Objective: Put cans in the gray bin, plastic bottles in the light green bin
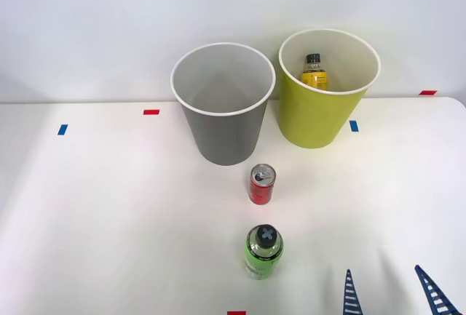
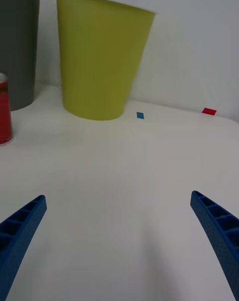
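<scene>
right gripper (image 1: 393, 291) wide open, empty | next: green bottle (image 1: 263, 252) | approach low, straddle body, avoid red can (image 1: 261, 184)

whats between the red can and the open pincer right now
Mostly bare white table. In the front view the green bottle stands just nearer the robot than the red can, left of the right pincer, not squarely on the line between them.

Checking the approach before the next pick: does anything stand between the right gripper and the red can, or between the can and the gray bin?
Nothing visible lies directly between the open right gripper and the red can; the green bottle stands just in front of the can, beside that diagonal. The table between can and gray bin is bare.
</scene>
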`<state>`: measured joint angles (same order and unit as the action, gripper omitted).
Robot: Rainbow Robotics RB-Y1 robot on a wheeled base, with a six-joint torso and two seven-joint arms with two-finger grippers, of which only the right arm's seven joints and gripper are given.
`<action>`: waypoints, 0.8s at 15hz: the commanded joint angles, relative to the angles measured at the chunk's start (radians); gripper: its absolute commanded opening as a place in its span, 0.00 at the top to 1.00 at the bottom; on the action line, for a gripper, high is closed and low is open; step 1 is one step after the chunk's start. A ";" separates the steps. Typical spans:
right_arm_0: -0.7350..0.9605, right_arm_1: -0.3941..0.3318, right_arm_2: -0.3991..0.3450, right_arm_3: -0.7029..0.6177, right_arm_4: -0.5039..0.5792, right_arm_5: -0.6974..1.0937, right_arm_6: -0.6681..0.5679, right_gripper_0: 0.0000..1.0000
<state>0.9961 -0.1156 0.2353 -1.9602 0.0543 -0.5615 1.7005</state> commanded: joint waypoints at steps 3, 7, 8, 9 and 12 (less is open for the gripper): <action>0.050 -0.035 0.049 0.000 -0.001 0.002 0.033 0.00; 0.070 -0.045 0.076 0.000 -0.004 0.000 0.047 0.00; 0.070 -0.049 0.081 0.000 -0.008 -0.006 0.048 0.00; 0.070 -0.047 0.088 0.000 -0.011 -0.021 0.050 0.00; 0.069 -0.047 0.102 0.000 -0.016 -0.038 0.050 0.00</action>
<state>1.0656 -0.1637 0.3340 -1.9603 0.0407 -0.5967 1.7501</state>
